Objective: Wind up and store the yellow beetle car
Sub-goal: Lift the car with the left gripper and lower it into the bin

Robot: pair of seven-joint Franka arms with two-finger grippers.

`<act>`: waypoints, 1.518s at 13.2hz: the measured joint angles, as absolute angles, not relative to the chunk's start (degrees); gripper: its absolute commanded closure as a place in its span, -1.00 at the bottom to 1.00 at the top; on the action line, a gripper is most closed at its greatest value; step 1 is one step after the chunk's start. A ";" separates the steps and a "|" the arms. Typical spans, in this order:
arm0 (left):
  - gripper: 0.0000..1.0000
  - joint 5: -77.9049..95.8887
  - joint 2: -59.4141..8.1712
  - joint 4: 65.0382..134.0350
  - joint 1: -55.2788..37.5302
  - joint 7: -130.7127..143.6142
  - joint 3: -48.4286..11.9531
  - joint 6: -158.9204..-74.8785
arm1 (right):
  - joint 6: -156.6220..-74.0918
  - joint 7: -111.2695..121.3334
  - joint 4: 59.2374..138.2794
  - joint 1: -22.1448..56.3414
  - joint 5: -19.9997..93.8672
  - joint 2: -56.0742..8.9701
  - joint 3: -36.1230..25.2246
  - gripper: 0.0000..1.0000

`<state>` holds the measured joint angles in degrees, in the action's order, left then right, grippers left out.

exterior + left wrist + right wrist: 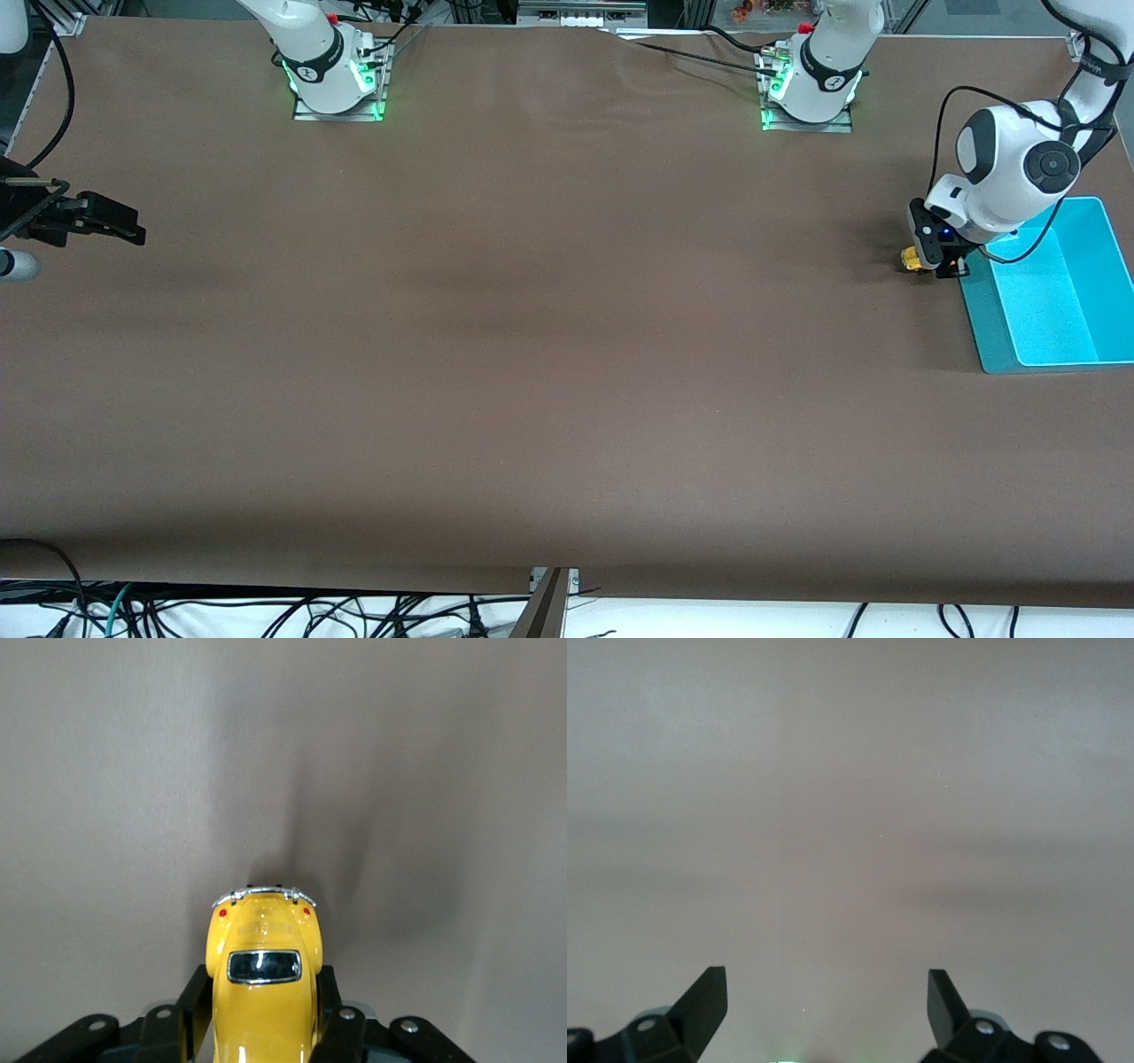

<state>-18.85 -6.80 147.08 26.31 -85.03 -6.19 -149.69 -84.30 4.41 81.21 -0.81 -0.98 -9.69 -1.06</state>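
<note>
Left gripper point(930, 259) fingers clamped on yellow beetle car point(263, 979) beside teal bin point(1054, 292); right gripper point(827, 1005) fingers apart.

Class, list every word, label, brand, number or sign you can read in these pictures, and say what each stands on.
None can be read.
Yellow beetle car, held in the left gripper: no lettering shows.
Turquoise bin: no label visible.
Round marks on the arm bases: too small to read.
Right gripper, open over bare table: no markings.
</note>
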 measured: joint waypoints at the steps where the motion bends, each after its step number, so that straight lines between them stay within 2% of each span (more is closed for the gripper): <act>1: 0.81 -17.29 -4.48 146.83 26.34 -85.03 -8.38 -145.80 | -84.30 4.41 81.21 -0.83 -0.98 -9.70 -1.06 -1.00; 5: 0.81 -13.54 1.13 142.84 26.31 -84.98 -13.01 -133.19 | -84.30 4.41 81.21 -0.89 -0.98 -9.70 -1.07 -1.00; 9: 0.81 -12.98 1.44 127.10 26.64 -86.03 -12.77 -115.70 | -84.30 4.41 81.21 -0.90 -0.98 -9.71 -1.06 -1.00; 11: 0.81 -13.00 0.01 120.95 28.98 -91.06 -12.10 -111.94 | -84.31 4.41 81.21 -0.91 -0.98 -9.72 -1.07 -1.00; 13: 0.81 -13.21 -3.45 117.91 35.32 -98.38 -11.52 -112.31 | -84.33 4.41 81.21 -0.92 -0.98 -9.73 -1.07 -1.00; 16: 0.81 -14.57 -10.72 117.35 43.40 -105.58 -11.16 -121.11 | -84.34 4.41 81.21 -0.95 -0.98 -9.73 -1.07 -1.00; 20: 0.80 -16.42 -21.90 117.30 46.34 -107.36 -11.24 -131.62 | -84.34 4.41 81.21 -1.02 -0.98 -9.75 -1.08 -1.00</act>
